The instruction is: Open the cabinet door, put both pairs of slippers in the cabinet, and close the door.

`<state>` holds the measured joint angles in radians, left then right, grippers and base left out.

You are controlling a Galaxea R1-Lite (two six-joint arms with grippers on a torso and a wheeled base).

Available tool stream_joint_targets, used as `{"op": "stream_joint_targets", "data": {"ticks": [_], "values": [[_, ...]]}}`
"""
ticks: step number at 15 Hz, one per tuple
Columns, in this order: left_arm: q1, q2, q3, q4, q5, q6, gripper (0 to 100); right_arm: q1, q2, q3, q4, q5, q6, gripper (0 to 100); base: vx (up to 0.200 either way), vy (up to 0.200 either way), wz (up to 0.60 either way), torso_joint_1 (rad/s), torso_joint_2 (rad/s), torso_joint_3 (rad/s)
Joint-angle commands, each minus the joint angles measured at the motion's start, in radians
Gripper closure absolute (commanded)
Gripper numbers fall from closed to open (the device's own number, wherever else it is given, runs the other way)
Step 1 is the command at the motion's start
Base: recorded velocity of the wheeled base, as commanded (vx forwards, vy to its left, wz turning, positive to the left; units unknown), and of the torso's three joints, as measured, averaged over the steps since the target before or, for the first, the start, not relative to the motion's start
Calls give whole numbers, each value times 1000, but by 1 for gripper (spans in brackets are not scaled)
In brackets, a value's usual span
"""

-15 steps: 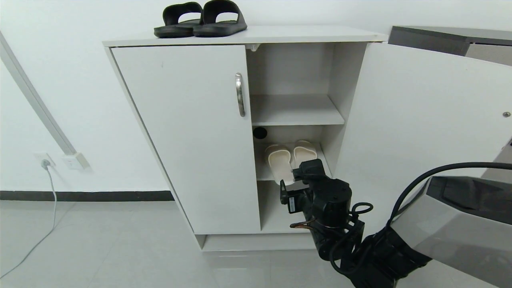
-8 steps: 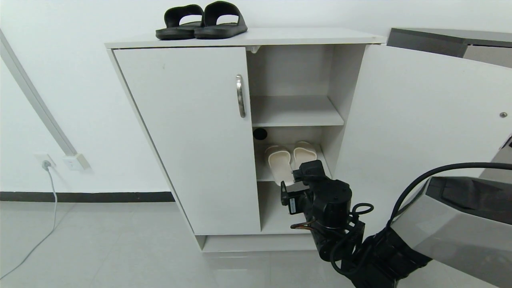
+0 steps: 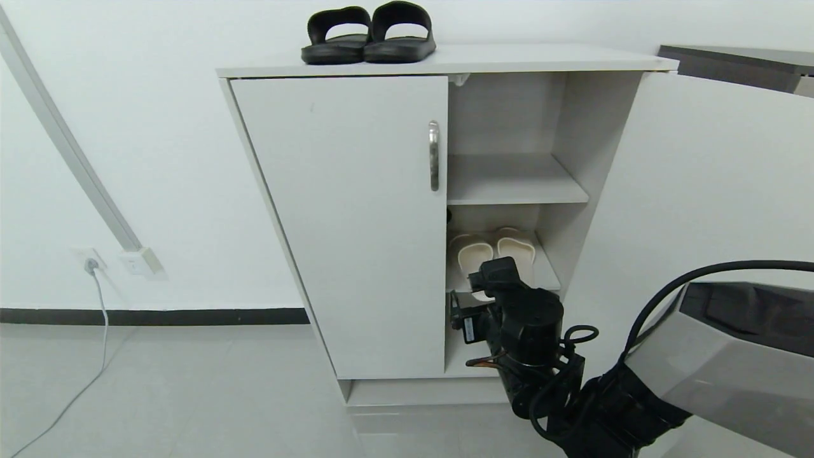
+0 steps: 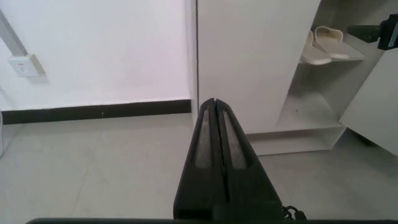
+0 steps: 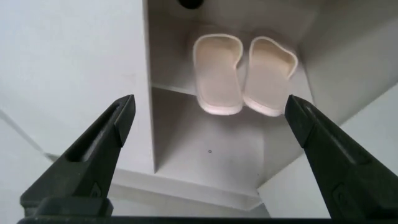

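Head view: the black slippers (image 3: 369, 35) sit side by side on top of the cabinet (image 3: 540, 58). Its right door (image 3: 687, 191) is swung open and its left door (image 3: 356, 222) is closed. The cream slippers (image 3: 474, 254) lie on the middle shelf, seemingly overhanging its front edge. The right gripper (image 5: 210, 106) hangs before that shelf, fingers spread wide and empty. The left gripper (image 4: 215, 106) is pressed closed on nothing, low over the floor.

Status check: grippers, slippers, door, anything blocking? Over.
Left gripper shut, empty. Right gripper open, facing white slippers on middle shelf. Black slippers on cabinet top; right door open. Nothing blocking the opening.
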<state>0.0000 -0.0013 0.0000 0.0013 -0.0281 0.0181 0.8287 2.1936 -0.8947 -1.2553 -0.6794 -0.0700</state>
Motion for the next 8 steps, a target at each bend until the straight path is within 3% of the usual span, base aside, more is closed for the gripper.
{"op": "stream_joint_targets", "data": {"ticks": [1,8], "values": [[-2,1,0,0,0,-1,100,0,0,8,-7,6,-1,0,0,200,0,2,-2,2],[-2,1,0,0,0,-1,100,0,3,16,-78,30,-30,0,0,200,0,1,0,2]]}}
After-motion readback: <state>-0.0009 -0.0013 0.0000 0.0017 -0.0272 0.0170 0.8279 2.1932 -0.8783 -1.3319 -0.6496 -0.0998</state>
